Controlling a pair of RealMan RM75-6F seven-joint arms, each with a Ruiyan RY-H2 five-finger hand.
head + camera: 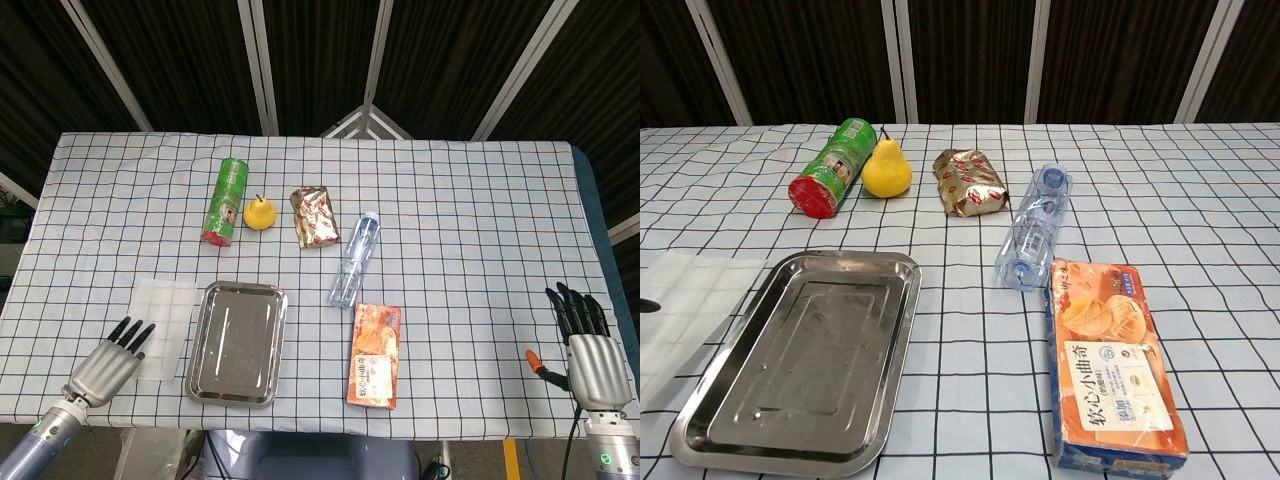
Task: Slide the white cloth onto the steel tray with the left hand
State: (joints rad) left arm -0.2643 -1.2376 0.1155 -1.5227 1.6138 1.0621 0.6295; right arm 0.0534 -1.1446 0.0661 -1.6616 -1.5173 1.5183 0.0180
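White cloth [166, 326] lies flat just left of the steel tray [238, 343], left hand [108, 365] resting fingertips on its near edge, fingers partly curled. Risk: cloth bunches against the tray rim or slips from under the fingers.

Silver left robot hand [110, 362], black fingers [135, 334]

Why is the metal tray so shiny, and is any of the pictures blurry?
In the head view the steel tray shows bright white streaks: overhead light glaring off it. In the chest view the tray mirrors the dark background and looks duller, with pale glints along its rim. Both views are sharp; the box print reads clearly. The white cloth looks faint against the pale tablecloth.
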